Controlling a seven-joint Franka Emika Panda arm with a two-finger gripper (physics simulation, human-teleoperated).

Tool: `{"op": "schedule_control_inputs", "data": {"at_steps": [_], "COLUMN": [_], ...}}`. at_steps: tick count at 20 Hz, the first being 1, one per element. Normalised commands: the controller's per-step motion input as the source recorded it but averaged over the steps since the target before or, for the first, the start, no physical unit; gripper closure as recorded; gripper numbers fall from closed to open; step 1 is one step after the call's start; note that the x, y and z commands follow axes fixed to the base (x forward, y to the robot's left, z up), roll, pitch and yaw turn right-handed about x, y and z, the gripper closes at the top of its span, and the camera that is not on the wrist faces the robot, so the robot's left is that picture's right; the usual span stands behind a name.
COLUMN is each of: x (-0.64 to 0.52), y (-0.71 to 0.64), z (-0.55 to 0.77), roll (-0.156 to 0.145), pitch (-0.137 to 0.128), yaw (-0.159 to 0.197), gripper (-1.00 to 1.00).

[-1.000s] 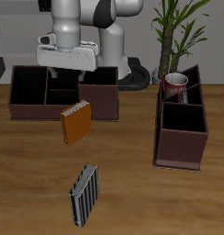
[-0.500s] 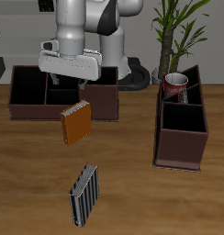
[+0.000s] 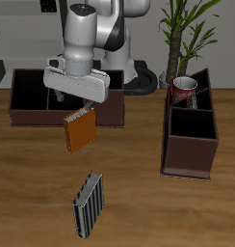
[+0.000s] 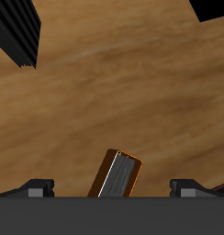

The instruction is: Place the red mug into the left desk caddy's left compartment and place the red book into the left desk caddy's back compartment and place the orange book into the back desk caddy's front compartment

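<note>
Orange book [image 3: 81,129] stands upright on wood table [image 3: 139,193], pale pg edges showing, w/ gripper [image 3: 74,102] at its 12 o'clock, fingers apart, holding nothing.

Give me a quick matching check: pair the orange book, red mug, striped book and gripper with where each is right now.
Things:
1. orange book
2. red mug
3. striped book
4. gripper

Places:
A. inside the left desk caddy
B. nearest the table's front edge
C. above the orange book
D. on the table just in front of the back desk caddy

Pairs: 1-D, 2-A, 3-B, 4-C
</note>
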Motion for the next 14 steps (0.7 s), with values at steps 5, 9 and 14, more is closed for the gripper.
{"op": "schedule_control_inputs", "data": {"at_steps": [5,9,14], "x": [-0.12,-0.10,-0.03], "y": [0.06,-0.01,-0.21], "z": [-0.24,-0.04,-0.02], "roll": [0.027,0.032,-0.022], "pitch": [0.005,-0.014,-0.005], "yaw": [-0.039,-0.048,-0.030], "gripper": [-1.00,-1.00,-1.00]}}
